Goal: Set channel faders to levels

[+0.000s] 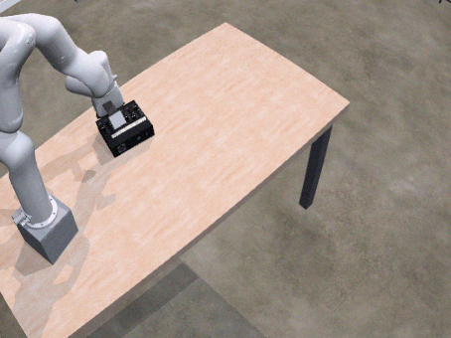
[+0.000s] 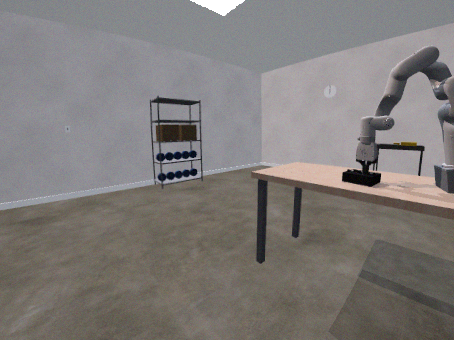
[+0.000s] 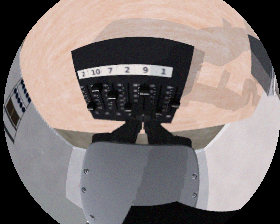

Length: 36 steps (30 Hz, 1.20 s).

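Observation:
The black lighting desk [image 1: 130, 134] [image 2: 361, 177] [image 3: 134, 56] stands on its feet on the wooden table [image 1: 224, 105] [image 2: 320, 176]. A white tape strip [image 3: 125, 71] across it reads 2, 10, 7, 2, 9, 1 in the wrist view. Below the tape run the fader slots with small caps [image 3: 111, 101]; their exact levels are too small to read. My gripper [image 3: 143, 102] [image 1: 110, 109] [image 2: 367, 168] is shut with its fingertips together, pointing down at the near end of the fader rows, about under the tape's 2 and 9. Whether the tips touch a cap I cannot tell.
The arm's grey base block [image 1: 50, 235] [image 2: 444, 177] sits on the table near the desk. A metal shelf rack [image 2: 176, 141] stands by the far wall. A small side table [image 2: 400, 148] stands behind the arm.

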### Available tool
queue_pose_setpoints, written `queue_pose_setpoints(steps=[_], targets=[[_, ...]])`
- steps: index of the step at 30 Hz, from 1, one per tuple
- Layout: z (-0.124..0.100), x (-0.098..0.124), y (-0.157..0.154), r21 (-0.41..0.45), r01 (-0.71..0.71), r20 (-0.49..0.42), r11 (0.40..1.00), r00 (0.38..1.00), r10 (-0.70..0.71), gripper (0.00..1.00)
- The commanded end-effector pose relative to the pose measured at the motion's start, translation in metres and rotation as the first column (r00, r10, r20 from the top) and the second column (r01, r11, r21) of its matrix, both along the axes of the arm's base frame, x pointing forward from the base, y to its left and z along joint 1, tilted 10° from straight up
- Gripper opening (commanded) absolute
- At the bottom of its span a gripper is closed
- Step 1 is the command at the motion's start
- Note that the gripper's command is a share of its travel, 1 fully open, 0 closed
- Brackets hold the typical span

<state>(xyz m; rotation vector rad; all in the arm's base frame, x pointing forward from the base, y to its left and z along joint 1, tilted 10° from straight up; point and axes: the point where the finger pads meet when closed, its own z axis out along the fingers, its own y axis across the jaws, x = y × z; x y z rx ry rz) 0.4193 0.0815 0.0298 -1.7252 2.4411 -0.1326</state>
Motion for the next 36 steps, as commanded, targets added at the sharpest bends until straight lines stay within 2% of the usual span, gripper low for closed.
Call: queue_pose_setpoints(steps=[1,19,32,36], targets=[[0.001,0.002,0.002,0.001,0.0,0.004,1.0,1.0,0.0,0.0],[0.003,0.003,0.005,0.001,0.0,0.004,1.0,1.0,0.0,0.0],[0.035,-0.003,0.005,0.001,0.0,0.004,1.0,1.0,0.0,0.0],[0.038,-0.003,0.005,0.001,0.0,0.004,1.0,1.0,0.0,0.0]])
